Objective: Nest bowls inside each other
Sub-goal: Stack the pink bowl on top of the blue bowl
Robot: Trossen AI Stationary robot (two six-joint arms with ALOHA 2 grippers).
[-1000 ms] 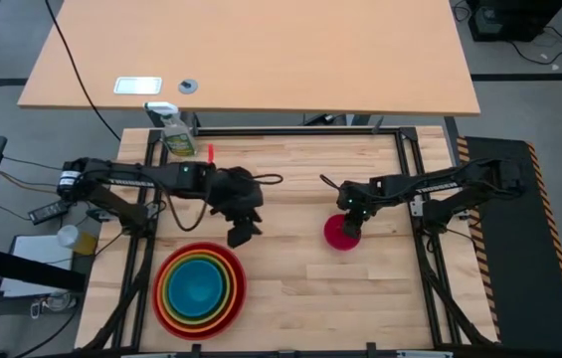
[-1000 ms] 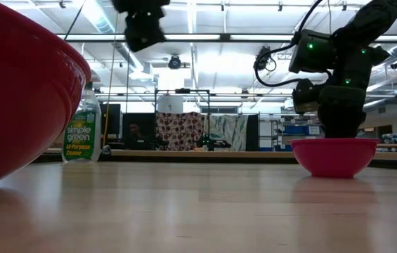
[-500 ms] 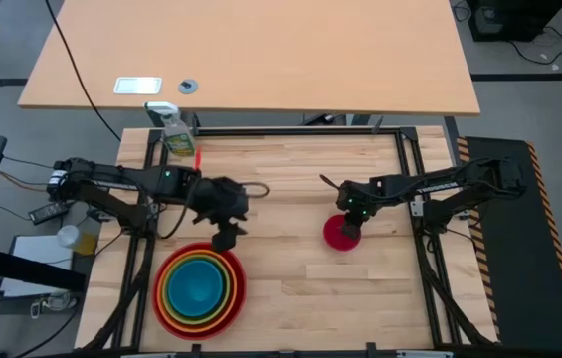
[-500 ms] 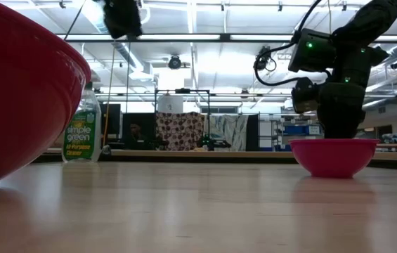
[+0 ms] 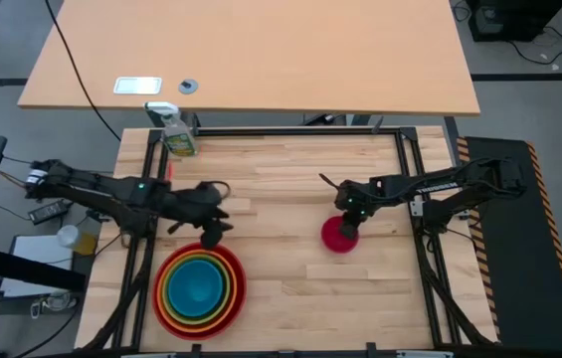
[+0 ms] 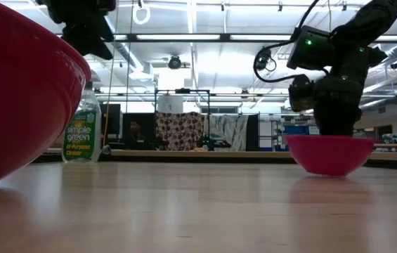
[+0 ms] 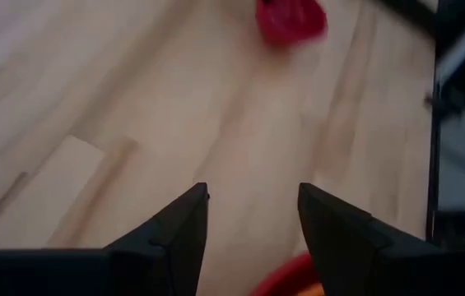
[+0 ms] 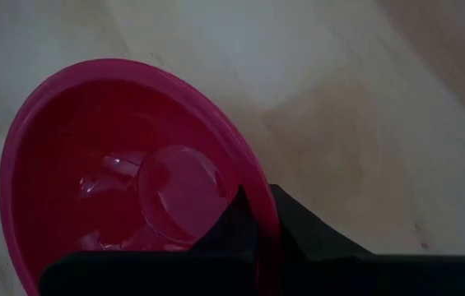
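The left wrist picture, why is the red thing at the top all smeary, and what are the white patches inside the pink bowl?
In the left wrist view the far pink bowl is blurred, though the left hand shows crisp. In the right wrist view the white patches are ceiling lights glinting off the bowl's shiny bottom, and the right hand pinching the rim looks dark.

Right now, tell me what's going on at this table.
The robot is nesting bowls. The right gripper has shut on the rim of the small pink bowl, which sits on the table's right half. Five bowls are already stacked at the front left: blue inside green, yellow, orange and the big red bowl. The left gripper hovers open and empty just behind that stack. A spray bottle stands at the back left corner, untouched.
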